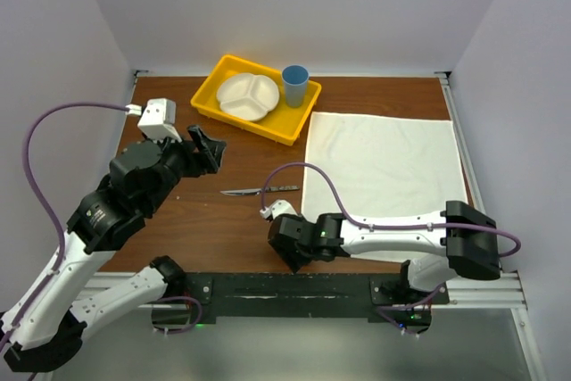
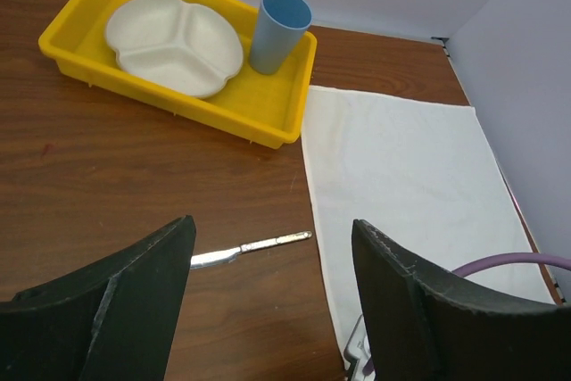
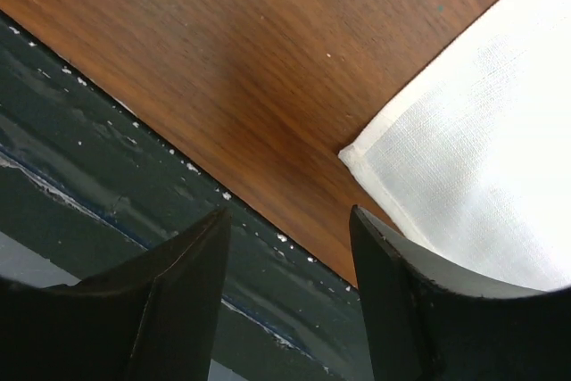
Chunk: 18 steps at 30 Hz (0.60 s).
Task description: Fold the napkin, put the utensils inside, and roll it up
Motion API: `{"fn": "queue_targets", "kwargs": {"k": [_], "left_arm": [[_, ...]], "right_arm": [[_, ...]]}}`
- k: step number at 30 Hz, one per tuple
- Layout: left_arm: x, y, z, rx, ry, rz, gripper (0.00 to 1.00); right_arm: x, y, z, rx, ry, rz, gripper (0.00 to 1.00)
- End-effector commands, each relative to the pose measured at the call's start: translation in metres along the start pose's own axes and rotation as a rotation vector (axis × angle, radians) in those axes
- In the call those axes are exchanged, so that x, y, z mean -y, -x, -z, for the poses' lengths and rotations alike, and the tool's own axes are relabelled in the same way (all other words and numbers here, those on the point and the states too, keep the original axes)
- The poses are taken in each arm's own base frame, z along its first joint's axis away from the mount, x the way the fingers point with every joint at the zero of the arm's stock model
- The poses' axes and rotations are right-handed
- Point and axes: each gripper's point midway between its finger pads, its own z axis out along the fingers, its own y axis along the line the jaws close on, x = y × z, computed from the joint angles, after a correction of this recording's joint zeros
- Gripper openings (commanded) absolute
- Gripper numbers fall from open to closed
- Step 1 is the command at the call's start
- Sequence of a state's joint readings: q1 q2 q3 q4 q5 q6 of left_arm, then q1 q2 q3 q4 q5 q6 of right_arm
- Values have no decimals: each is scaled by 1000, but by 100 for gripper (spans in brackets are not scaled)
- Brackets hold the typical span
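The white napkin (image 1: 384,176) lies spread flat on the right half of the table (image 1: 214,220). To its left on the bare wood rests the slim knife (image 1: 260,191), blade pointing left. My left gripper (image 1: 207,151) hovers open above the table's left side, well back from the knife (image 2: 254,247), with nothing between its fingers. Beside the napkin's near left corner (image 3: 375,153), my right gripper (image 1: 294,260) stands open and empty over the table's near edge. In the right wrist view the right gripper (image 3: 289,211) has that corner just beyond its right finger, apart from it.
A yellow tray (image 1: 268,129) at the back centre holds a white divided plate (image 1: 247,96) and a blue cup (image 1: 295,86). A dark metal rail (image 3: 134,131) runs along the table's near edge. Walls enclose the left, back and right sides.
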<state>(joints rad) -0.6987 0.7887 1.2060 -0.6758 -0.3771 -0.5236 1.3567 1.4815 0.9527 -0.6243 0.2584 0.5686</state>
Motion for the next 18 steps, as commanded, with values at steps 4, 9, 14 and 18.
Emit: {"fn": "queue_targets", "kwargs": {"k": [4, 9, 14, 18], "left_arm": [[-5, -11, -12, -33, 43, -14, 76], [1, -13, -25, -49, 38, -38, 76], [5, -19, -34, -53, 28, -37, 76], [7, -22, -39, -67, 23, -45, 76]], "right_arm": [[2, 12, -8, 43, -30, 4, 57], [15, 9, -20, 25, -85, -16, 47], [28, 0, -26, 0, -126, 5, 52], [35, -6, -32, -16, -107, -18, 53]]}}
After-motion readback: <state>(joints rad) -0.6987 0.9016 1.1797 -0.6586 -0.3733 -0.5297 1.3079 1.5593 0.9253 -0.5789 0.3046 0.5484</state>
